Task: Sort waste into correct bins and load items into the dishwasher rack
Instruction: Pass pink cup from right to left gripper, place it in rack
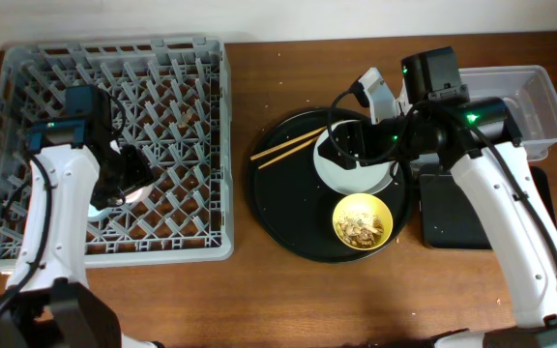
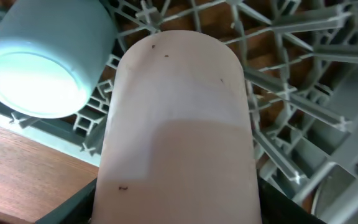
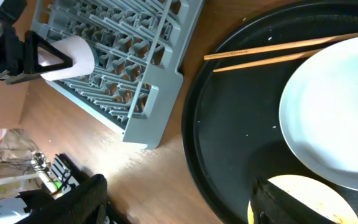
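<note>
My left gripper [image 2: 179, 211] is letting go of the small pink cup [image 2: 179, 124] in the grey dishwasher rack [image 1: 27, 77]. The small blue cup [image 2: 42, 62] lies in the rack just beside it. My right gripper [image 3: 179, 199] is open and empty, high over the round black tray. The pale plate [image 3: 334, 112], the wooden chopsticks [image 3: 278, 53] and the yellow bowl [image 1: 363, 222] holding brownish food scraps [image 1: 364, 228] lie on that tray. The clear tub [image 1: 535, 92] and the shallow black tray [image 1: 453, 208] stand at the right. The wrapper and the napkin are out of view.
The large round black tray [image 1: 278, 213] sits at the table's middle, between the rack and the two bins. The rack's near corner [image 3: 148, 124] shows in the right wrist view. Bare wood runs along the table's front edge.
</note>
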You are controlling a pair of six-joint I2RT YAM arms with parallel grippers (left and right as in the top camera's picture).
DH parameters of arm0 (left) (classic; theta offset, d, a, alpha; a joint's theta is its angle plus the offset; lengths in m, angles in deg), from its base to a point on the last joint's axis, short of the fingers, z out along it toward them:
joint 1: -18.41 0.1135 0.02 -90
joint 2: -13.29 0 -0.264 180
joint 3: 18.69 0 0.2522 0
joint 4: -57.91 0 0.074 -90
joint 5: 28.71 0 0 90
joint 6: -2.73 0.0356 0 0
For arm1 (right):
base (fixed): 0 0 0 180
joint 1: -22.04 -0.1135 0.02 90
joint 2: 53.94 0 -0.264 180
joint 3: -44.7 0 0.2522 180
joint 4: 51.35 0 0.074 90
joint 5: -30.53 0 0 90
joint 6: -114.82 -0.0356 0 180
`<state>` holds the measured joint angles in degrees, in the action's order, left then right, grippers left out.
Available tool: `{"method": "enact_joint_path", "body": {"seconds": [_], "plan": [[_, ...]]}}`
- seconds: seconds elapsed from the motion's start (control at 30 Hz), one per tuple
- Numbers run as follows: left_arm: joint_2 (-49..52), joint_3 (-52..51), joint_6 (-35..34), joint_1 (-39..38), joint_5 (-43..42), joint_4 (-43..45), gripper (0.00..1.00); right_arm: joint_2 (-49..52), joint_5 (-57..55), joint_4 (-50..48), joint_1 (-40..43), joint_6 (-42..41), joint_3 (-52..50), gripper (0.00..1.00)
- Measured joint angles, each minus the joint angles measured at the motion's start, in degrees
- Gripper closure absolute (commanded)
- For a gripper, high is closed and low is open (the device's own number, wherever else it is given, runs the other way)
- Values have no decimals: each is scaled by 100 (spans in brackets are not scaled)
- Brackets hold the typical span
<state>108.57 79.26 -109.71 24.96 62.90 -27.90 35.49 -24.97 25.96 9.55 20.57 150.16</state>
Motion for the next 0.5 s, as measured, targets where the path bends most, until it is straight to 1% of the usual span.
{"method": "enact_joint_path", "body": {"seconds": [0.07,0.1,0.13,0.27,0.37,0.4,0.43,0.47,0.5], "plan": [[210,-90,-59,0,-13,24,37,0,-4,11,0,0,0,25],[289,-127,-96,-4,-129,-46,17,0,-7,15,0,0,0,25],[479,-160,-103,-15,-330,15,1,0,-9,13,0,-4,0,25],[544,-179,-122,-9,-691,-15,1,0,-22,24,0,-2,0,25],[584,527,-39,114,-841,-579,3,0,-26,52,-4,0,-24,28],[581,935,199,131,-1047,-656,3,4,-109,2,-46,-15,-105,34],[575,1357,634,125,-1475,-651,3,39,-356,-50,-205,-81,-232,35],[540,1676,1250,66,-2068,-575,3,188,-994,-94,-481,-334,-297,36],[437,1808,1633,-37,-2446,-315,1,431,-1558,-227,-765,-592,-323,37]]}}
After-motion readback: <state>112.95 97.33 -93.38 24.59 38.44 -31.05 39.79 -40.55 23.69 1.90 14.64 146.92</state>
